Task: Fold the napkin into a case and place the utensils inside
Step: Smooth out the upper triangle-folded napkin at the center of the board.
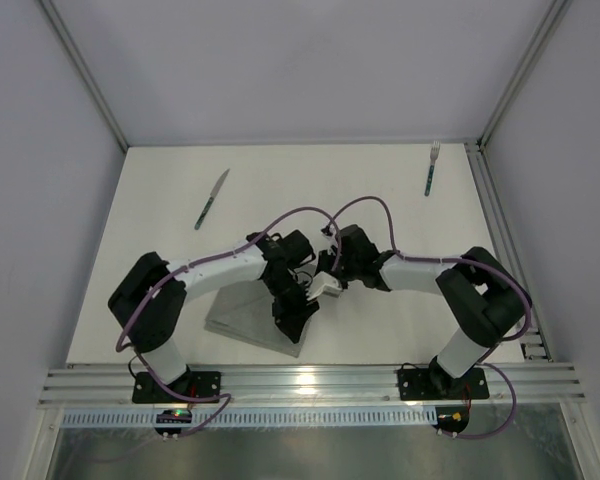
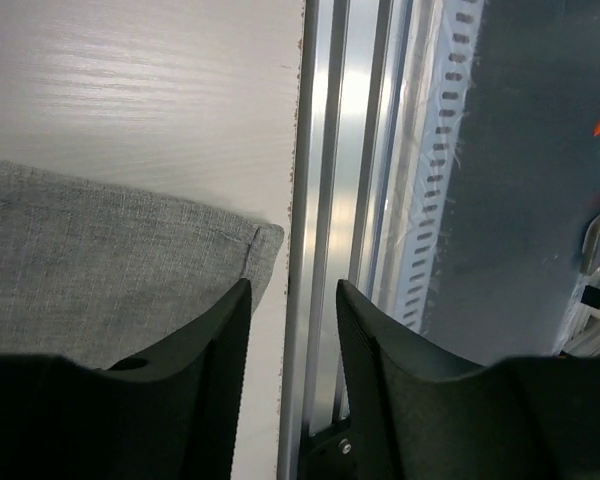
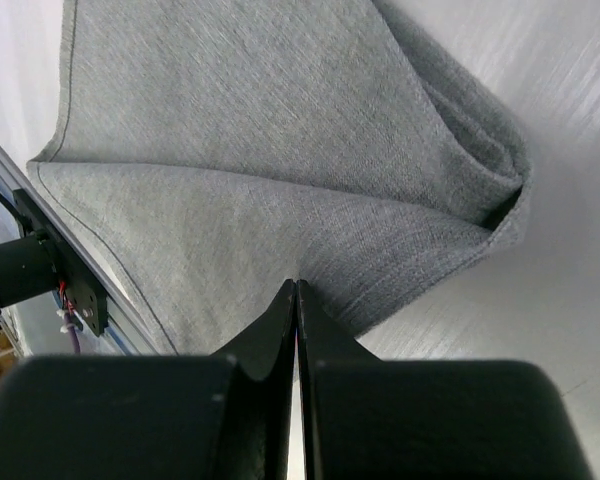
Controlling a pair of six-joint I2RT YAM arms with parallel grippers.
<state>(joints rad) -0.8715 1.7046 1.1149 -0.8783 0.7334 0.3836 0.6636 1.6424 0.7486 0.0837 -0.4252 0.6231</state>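
We saw the light-grey fabric napkin [image 2: 100, 260] at nine o'clock of the parted left jaws, right jaws clamping it.

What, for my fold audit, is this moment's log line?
napkin part-folded | left tool open | right tool shut on napkin | knife, fork untouched

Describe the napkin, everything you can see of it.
The napkin is plain light-grey woven cloth with a stitched hem, lying folded on the white table near its front edge. One side is doubled into a rounded fold; a corner lies beside the metal rail. The right pincer, shut, meets its edge; whether it pinches the cloth is unclear. The left pincer stands open by the corner, not holding it.
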